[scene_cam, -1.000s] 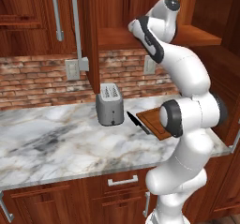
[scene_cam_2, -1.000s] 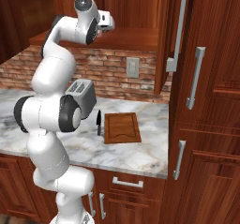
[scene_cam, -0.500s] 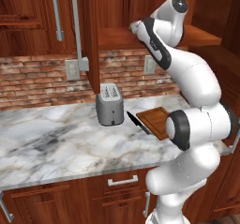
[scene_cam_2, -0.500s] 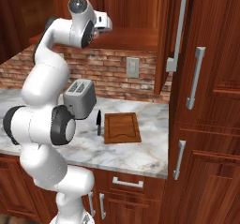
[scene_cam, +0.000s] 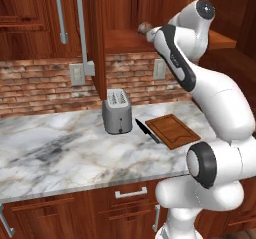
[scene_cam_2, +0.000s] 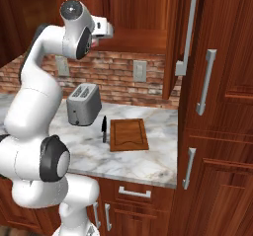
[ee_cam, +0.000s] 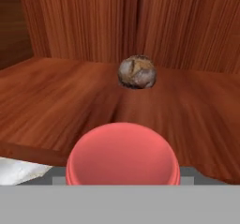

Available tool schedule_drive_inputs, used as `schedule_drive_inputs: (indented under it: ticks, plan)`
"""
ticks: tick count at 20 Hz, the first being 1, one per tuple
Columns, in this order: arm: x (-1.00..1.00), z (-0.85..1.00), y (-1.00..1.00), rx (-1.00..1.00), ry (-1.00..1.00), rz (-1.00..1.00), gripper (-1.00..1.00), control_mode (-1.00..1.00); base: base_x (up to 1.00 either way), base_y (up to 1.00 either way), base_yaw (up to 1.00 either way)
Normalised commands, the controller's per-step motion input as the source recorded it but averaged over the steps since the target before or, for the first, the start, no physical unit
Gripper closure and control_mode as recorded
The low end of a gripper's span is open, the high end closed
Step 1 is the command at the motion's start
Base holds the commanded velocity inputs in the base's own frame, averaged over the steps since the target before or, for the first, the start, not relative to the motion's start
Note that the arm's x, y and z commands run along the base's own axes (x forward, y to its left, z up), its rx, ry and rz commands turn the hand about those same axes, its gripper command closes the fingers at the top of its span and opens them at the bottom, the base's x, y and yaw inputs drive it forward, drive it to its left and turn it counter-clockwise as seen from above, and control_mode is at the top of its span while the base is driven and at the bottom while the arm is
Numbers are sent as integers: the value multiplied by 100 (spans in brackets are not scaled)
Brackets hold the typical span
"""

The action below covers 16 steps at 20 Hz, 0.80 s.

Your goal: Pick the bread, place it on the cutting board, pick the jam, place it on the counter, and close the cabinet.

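Hand at the open cabinet shelf, bread on it and jam in the gripper

Arm is raised high, with the hand level with the lower shelf of the cabinet [scene_cam: 120, 40]. The fingers [scene_cam_2: 108, 30] sit at the shelf's front edge and point inward. They hold the jam.

Bread [ee_cam: 136, 71] sits upright on the wooden shelf, well back, near the corner where the two rear panels meet. In the left base view the bun [scene_cam: 145, 28] shows just beside the end of the hand. Whether they touch is unclear.

Jam [ee_cam: 123, 155] is held in the gripper, close under the hand camera and well in front of the bread. It shows as a smooth red rounded top, with its lower part hidden behind the grey part of the hand.

Cabinet door [scene_cam: 97, 43] stands open, swung out edge-on, with its long silver handle [scene_cam: 82, 28] facing the left base camera.

Below, on the marble table [scene_cam: 60, 153]:
- cutting board [scene_cam: 172, 130] lies flat and bare
- black knife [scene_cam: 147, 131] lies just beside the board's near long edge
- grey toaster [scene_cam: 117, 113] stands near the knife, apart from the board
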Motion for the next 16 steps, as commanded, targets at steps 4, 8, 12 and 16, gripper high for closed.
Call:
schedule_drive_inputs:
  ticks: [4,8,12,16]
  plan:
    - [-75,0,0,0,0,0,100,-100,0,0,0]
    - [-67,-6,0,0,0,0,100,-100,0,0,0]
    - [-61,-14,0,0,0,0,100,-100,0,0,0]
    - [-52,-29,8,0,0,0,100,-100,0,0,0]
